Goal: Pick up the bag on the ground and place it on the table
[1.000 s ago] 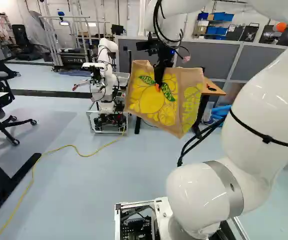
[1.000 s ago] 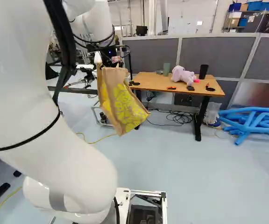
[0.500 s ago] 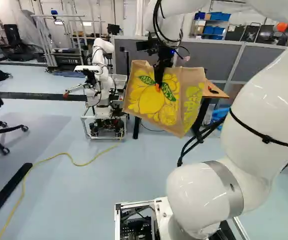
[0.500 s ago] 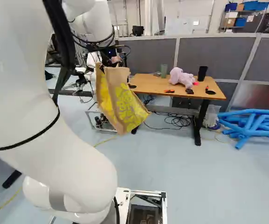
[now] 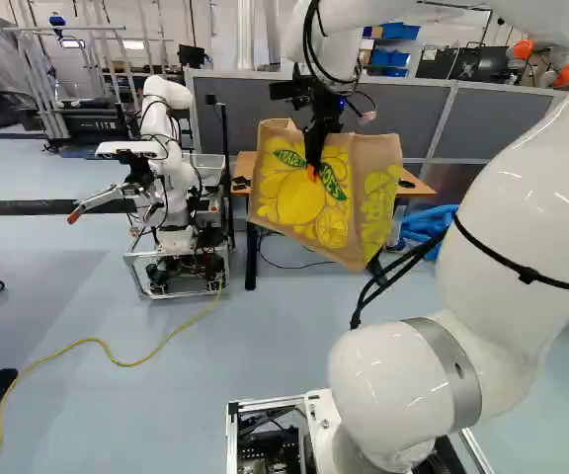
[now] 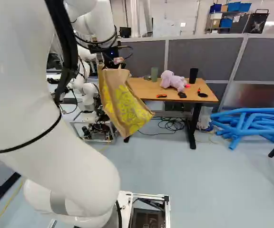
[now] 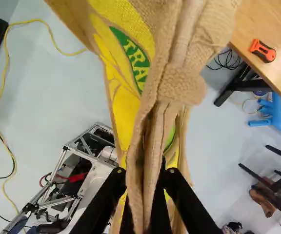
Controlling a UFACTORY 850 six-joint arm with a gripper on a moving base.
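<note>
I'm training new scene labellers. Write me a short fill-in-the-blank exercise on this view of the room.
The bag hangs from the pincer, its printed leaves coloured ____.
In the right base view, the black cup stands to the ____ of the plush toy.
The tubes heaped on the floor are ____.

Missing words: green; right; blue.

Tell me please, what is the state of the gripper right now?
Gripper: closed, holding the bag, with its fabric pinched between the two fingers.

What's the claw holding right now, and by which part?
The claw holds the bag by gathered fabric near its top edge.
</note>
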